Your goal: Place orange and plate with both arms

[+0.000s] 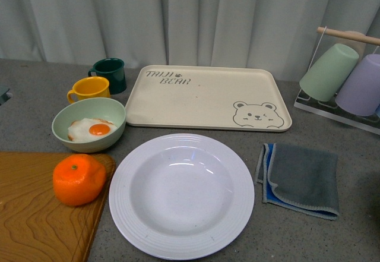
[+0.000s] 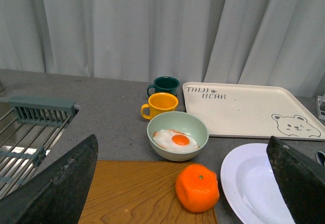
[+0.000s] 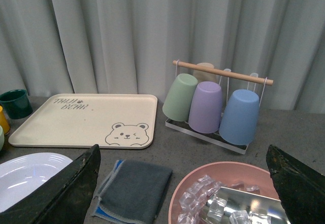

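Observation:
The orange (image 1: 79,179) (image 2: 197,187) rests on the right end of a wooden cutting board (image 1: 35,220) (image 2: 137,193), just left of the plate. The plate (image 1: 181,195) (image 2: 251,186) (image 3: 25,176) is large, white and empty, with a ribbed rim, and sits on the grey counter in front of the bear tray. Neither arm shows in the front view. My left gripper (image 2: 185,183) is held open, pointing forward, with the orange ahead of and below its wide-spread fingers, not touching it. My right gripper (image 3: 188,191) is open over a grey cloth and a pink bowl.
A cream bear tray (image 1: 208,97) lies behind the plate. A pale green bowl with a fried egg (image 1: 89,124), a yellow mug (image 1: 90,88) and a dark green mug (image 1: 109,73) stand at the left. Grey cloth (image 1: 301,179), cup rack (image 1: 347,75), pink bowl of ice (image 3: 233,198), sink rack (image 2: 30,127).

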Available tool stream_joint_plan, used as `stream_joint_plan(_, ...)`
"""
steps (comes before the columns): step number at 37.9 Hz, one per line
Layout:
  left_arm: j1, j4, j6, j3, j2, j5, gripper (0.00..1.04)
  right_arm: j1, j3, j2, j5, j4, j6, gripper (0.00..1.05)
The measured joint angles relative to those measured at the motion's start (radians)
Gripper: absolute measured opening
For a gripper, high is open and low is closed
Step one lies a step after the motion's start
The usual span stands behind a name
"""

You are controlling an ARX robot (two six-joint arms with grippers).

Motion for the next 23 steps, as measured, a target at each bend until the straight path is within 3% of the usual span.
stream_joint_plan(23, 0.000, 0.000, 0.000, 0.000, 0.000, 0.000, 0.98, 0.000, 0.000, 0.000, 0.000, 0.000, 0.000, 0.95)
